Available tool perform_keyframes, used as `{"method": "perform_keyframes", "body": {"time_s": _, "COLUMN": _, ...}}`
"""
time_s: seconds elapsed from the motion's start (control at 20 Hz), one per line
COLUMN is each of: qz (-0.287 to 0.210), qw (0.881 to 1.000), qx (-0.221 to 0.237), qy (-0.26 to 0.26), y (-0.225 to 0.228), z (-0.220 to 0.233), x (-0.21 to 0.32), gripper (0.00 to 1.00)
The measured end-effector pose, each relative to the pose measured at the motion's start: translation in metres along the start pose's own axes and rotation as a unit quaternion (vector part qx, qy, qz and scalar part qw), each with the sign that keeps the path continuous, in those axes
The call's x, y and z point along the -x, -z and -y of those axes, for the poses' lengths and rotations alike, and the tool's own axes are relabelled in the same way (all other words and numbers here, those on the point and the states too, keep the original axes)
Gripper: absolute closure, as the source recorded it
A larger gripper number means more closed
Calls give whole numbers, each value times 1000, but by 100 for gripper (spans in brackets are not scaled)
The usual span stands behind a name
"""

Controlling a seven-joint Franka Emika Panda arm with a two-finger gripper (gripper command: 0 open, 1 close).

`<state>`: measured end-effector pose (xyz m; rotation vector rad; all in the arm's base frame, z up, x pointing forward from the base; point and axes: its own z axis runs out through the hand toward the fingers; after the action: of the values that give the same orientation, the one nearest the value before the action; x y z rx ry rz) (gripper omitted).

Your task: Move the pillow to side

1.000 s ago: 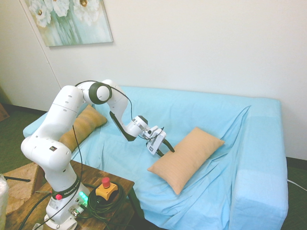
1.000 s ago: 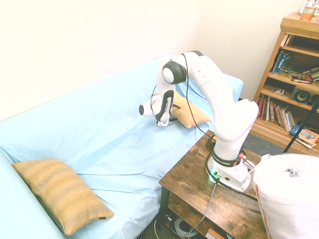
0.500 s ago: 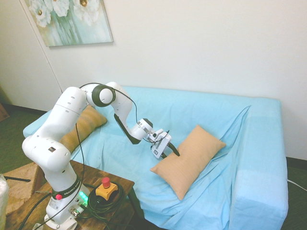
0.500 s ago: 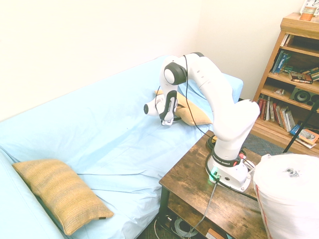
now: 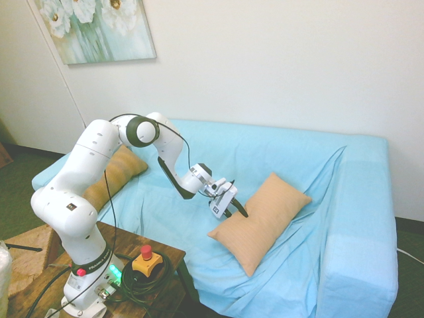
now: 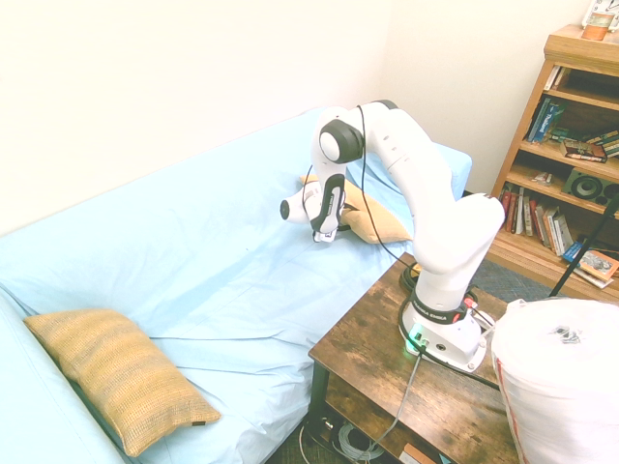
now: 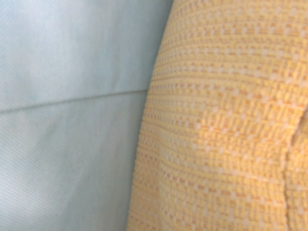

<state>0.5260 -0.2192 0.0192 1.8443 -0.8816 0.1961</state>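
Note:
The peach pillow (image 5: 262, 215) lies tilted on the light blue sofa seat, leaning toward the sofa's side (image 5: 361, 232), the boxy arm with loose diagonal cover folds. My gripper (image 5: 234, 211) is at the pillow's edge farthest from that arm, its dark fingers apart and set against that edge. From the opposite side, the pillow (image 6: 372, 224) is mostly hidden behind the arm and the gripper (image 6: 326, 235). The wrist view is filled by the pillow's ribbed weave (image 7: 226, 120) beside blue sofa cover.
A darker striped cushion (image 5: 116, 172) rests at the other end of the sofa (image 6: 116, 377). The wooden table (image 6: 387, 358) stands in front of the seat. A bookshelf (image 6: 571, 145) and a white bag (image 6: 561, 387) stand beyond it.
The gripper has come down and forward to the pillow's edge, nudging the pillow slightly toward the sofa's side. The fingers have drawn a little closer together.

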Motion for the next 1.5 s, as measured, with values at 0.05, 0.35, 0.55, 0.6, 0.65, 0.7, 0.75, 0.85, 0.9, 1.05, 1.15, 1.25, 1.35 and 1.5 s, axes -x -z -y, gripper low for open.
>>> {"method": "perform_keyframes", "body": {"time_s": 0.05, "qz": 0, "qw": 1000, "qx": -4, "qy": -3, "y": 0, "z": -2, "x": 0, "gripper": 100}}
{"method": "perform_keyframes", "body": {"time_s": 0.35, "qz": 4, "qw": 999, "qx": -32, "qy": -19, "y": 3, "z": -19, "x": -2, "gripper": 100}}
{"method": "perform_keyframes", "body": {"time_s": 0.55, "qz": 14, "qw": 997, "qx": -62, "qy": -35, "y": -2, "z": -36, "x": -5, "gripper": 100}}
{"method": "perform_keyframes", "body": {"time_s": 0.6, "qz": 19, "qw": 997, "qx": -71, "qy": -39, "y": -3, "z": -42, "x": -7, "gripper": 100}}
{"method": "perform_keyframes", "body": {"time_s": 0.65, "qz": 25, "qw": 995, "qx": -83, "qy": -44, "y": -4, "z": -50, "x": -11, "gripper": 100}}
{"method": "perform_keyframes", "body": {"time_s": 0.7, "qz": 29, "qw": 994, "qx": -94, "qy": -50, "y": -6, "z": -61, "x": -15, "gripper": 100}}
{"method": "perform_keyframes", "body": {"time_s": 0.75, "qz": 35, "qw": 992, "qx": -105, "qy": -57, "y": -8, "z": -73, "x": -20, "gripper": 100}}
{"method": "perform_keyframes", "body": {"time_s": 0.85, "qz": 45, "qw": 989, "qx": -123, "qy": -68, "y": -11, "z": -100, "x": -34, "gripper": 100}}
{"method": "perform_keyframes", "body": {"time_s": 0.9, "qz": 50, "qw": 987, "qx": -134, "qy": -74, "y": -12, "z": -114, "x": -41, "gripper": 100}}
{"method": "perform_keyframes", "body": {"time_s": 1.05, "qz": 64, "qw": 981, "qx": -165, "qy": -81, "y": -14, "z": -155, "x": -67, "gripper": 100}}
{"method": "perform_keyframes", "body": {"time_s": 1.15, "qz": 78, "qw": 975, "qx": -192, "qy": -82, "y": -21, "z": -176, "x": -81, "gripper": 100}}
{"method": "perform_keyframes", "body": {"time_s": 1.25, "qz": 99, "qw": 966, "qx": -229, "qy": -71, "y": -29, "z": -191, "x": -92, "gripper": 100}}
{"method": "perform_keyframes", "body": {"time_s": 1.35, "qz": 119, "qw": 955, "qx": -264, "qy": -61, "y": -35, "z": -200, "x": -101, "gripper": 100}}
{"method": "perform_keyframes", "body": {"time_s": 1.5, "qz": 151, "qw": 935, "qx": -317, "qy": -46, "y": -36, "z": -206, "x": -110, "gripper": 100}}
